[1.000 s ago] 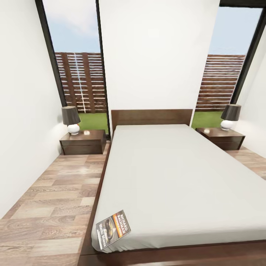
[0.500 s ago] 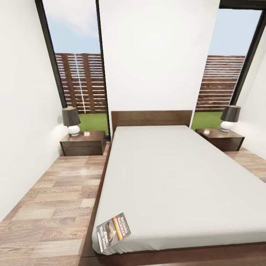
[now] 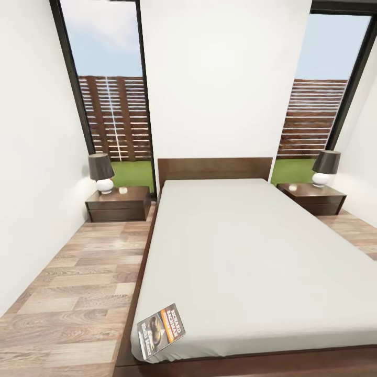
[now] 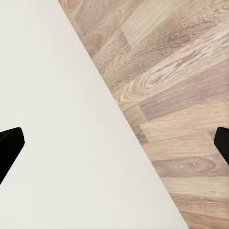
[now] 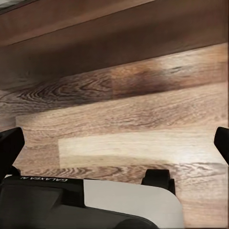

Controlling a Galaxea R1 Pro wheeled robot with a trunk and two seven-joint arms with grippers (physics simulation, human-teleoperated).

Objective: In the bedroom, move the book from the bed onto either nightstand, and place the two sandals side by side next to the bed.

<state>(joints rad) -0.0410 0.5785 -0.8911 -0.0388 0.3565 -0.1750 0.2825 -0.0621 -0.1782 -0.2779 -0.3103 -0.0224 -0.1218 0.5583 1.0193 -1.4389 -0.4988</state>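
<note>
A: How is the left tool (image 4: 114,143) set?
B: Its two dark fingertips (image 4: 9,145) sit wide apart, nothing between them.
A: And the right tool (image 5: 114,138)?
B: Also spread wide and empty, above the robot's own grey-and-black body (image 5: 90,202).

The bed (image 3: 246,251) runs from the near edge of the head view back to the far wall, its headboard (image 3: 214,168) against that wall between two windows. The book (image 3: 161,330) lies on the mattress at its near left corner, close to the edge. A nightstand (image 3: 118,203) stands on the floor (image 3: 78,283) left of the headboard, a lamp (image 3: 101,172) on it. A second nightstand (image 3: 313,198) stands right of the headboard, also with a lamp (image 3: 325,167) on top.
</note>
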